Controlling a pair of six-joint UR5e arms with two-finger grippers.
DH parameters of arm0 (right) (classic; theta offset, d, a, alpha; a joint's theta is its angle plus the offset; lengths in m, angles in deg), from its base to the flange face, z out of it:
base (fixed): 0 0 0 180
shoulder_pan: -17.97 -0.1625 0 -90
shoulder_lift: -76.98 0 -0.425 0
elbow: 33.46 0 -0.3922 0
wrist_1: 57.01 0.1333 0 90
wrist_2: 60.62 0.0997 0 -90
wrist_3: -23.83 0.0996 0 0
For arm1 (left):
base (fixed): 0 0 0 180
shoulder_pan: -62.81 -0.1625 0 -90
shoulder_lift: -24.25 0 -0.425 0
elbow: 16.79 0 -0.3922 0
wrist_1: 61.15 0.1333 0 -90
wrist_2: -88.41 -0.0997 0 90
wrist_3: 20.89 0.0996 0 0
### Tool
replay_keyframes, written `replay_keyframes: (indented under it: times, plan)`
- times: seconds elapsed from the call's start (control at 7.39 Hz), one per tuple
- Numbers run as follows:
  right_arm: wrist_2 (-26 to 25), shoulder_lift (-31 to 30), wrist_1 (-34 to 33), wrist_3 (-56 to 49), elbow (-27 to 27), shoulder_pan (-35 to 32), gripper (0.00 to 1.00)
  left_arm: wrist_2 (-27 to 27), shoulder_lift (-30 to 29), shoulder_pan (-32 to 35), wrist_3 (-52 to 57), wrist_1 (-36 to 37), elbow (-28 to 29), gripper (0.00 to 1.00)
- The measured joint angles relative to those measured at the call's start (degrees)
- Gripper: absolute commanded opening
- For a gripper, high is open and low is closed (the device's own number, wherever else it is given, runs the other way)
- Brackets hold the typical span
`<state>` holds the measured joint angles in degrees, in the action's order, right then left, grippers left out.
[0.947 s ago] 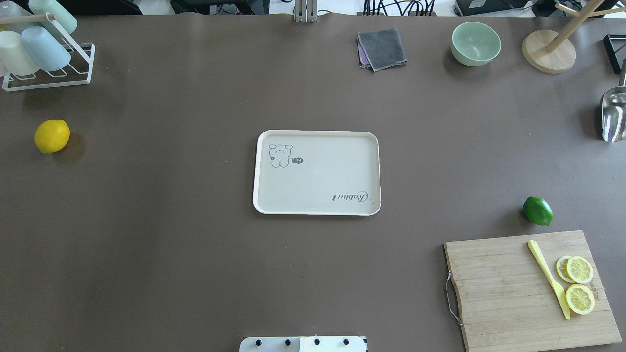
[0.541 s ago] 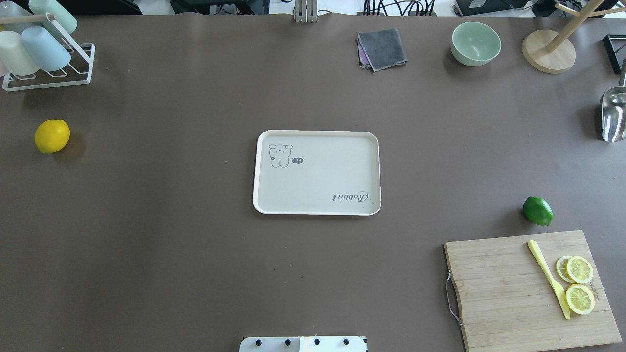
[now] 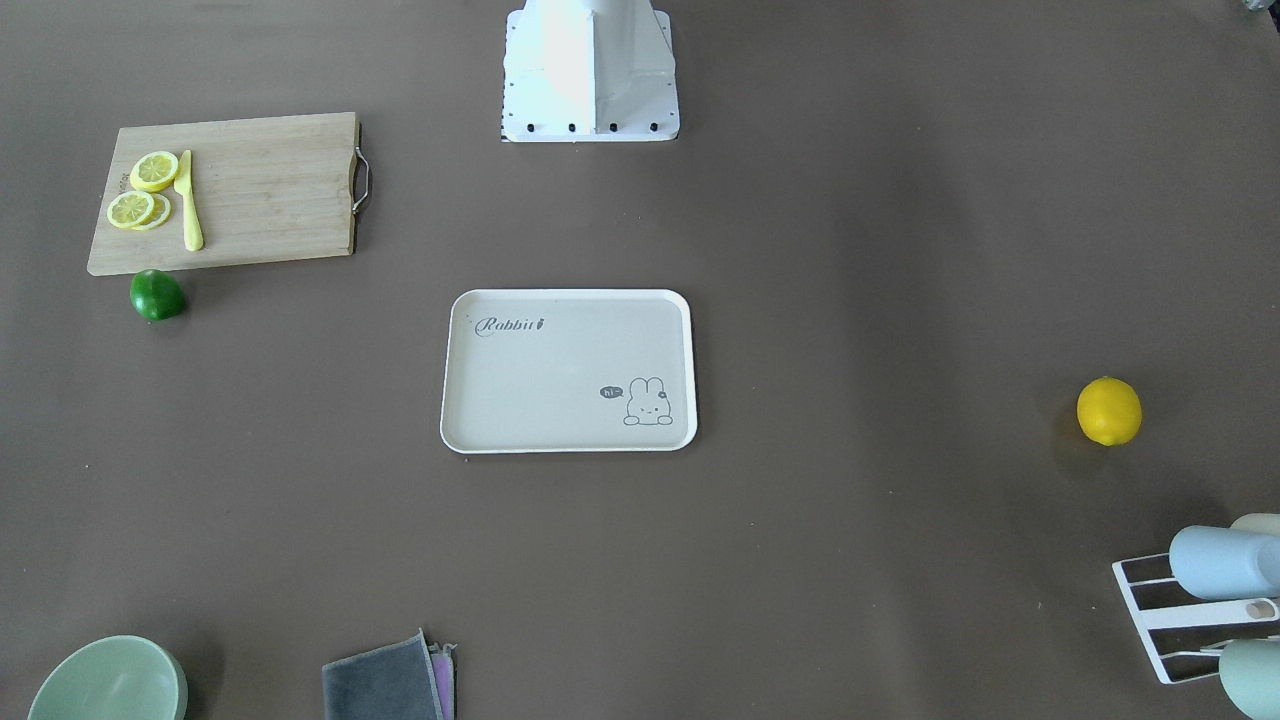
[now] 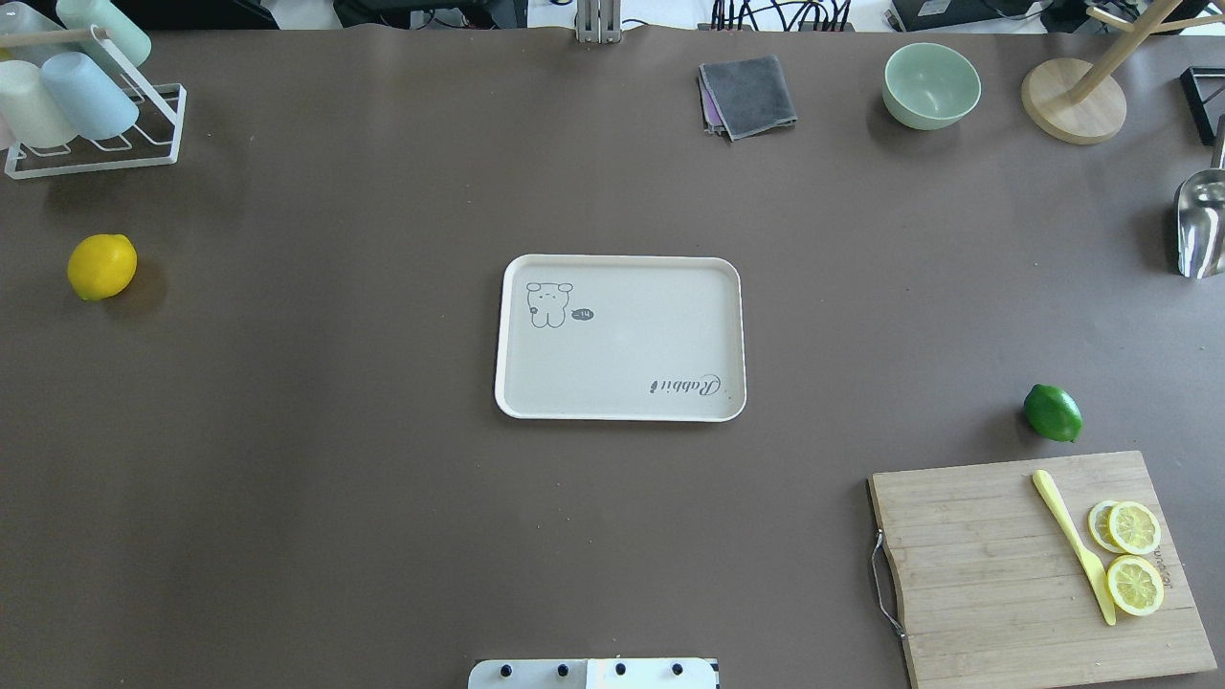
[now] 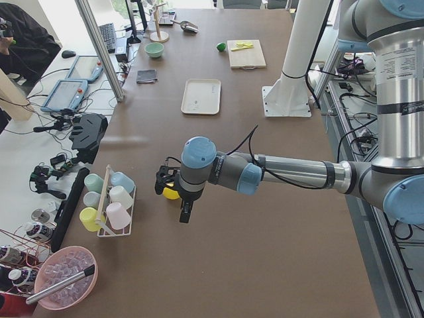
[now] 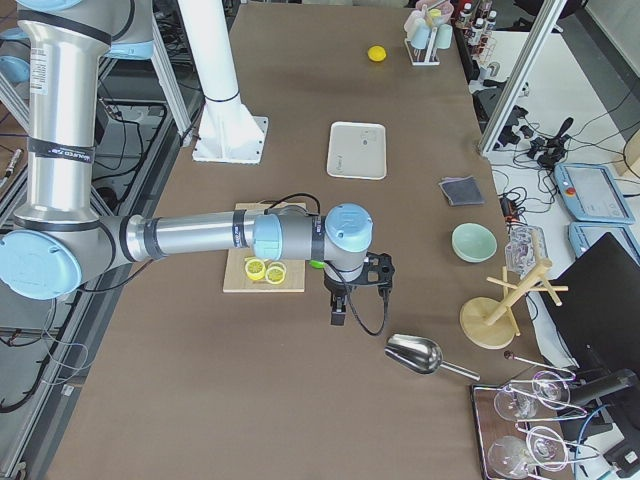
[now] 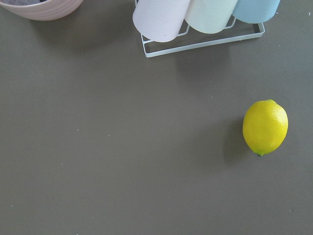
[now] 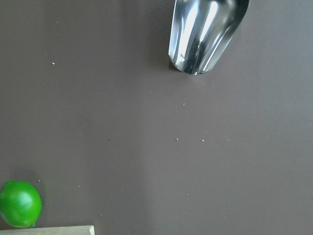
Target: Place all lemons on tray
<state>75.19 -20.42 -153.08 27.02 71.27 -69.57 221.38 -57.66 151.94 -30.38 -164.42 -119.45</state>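
The yellow lemon [image 4: 101,266] lies at the table's left, near the cup rack; it also shows in the left wrist view [image 7: 265,127]. The dark green lemon [image 4: 1053,412] lies at the right, just beyond the cutting board; it shows in the right wrist view [image 8: 19,204]. The beige Rabbit tray [image 4: 622,349] sits empty at the table's middle. My left gripper [image 5: 183,213] hangs above the yellow lemon [image 5: 171,193]. My right gripper [image 6: 338,312] hangs near the green lemon [image 6: 316,264]. Both show only in the side views, so I cannot tell if they are open or shut.
A wooden cutting board [image 4: 995,574] with lemon slices [image 4: 1134,527] and a yellow toy knife [image 4: 1072,550] lies front right. A cup rack [image 4: 86,105] stands back left. A grey cloth [image 4: 748,96], green bowl [image 4: 931,86], wooden stand [image 4: 1072,100] and metal scoop [image 4: 1201,225] line the back and right.
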Motion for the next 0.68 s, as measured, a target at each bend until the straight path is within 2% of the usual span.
replay_keyframes:
  times: [0.68]
  plan:
    - [0.16,0.29,0.00,0.34,0.13,0.00,1.00,0.07,-0.56,-0.05,0.00,0.09,-0.45,0.98]
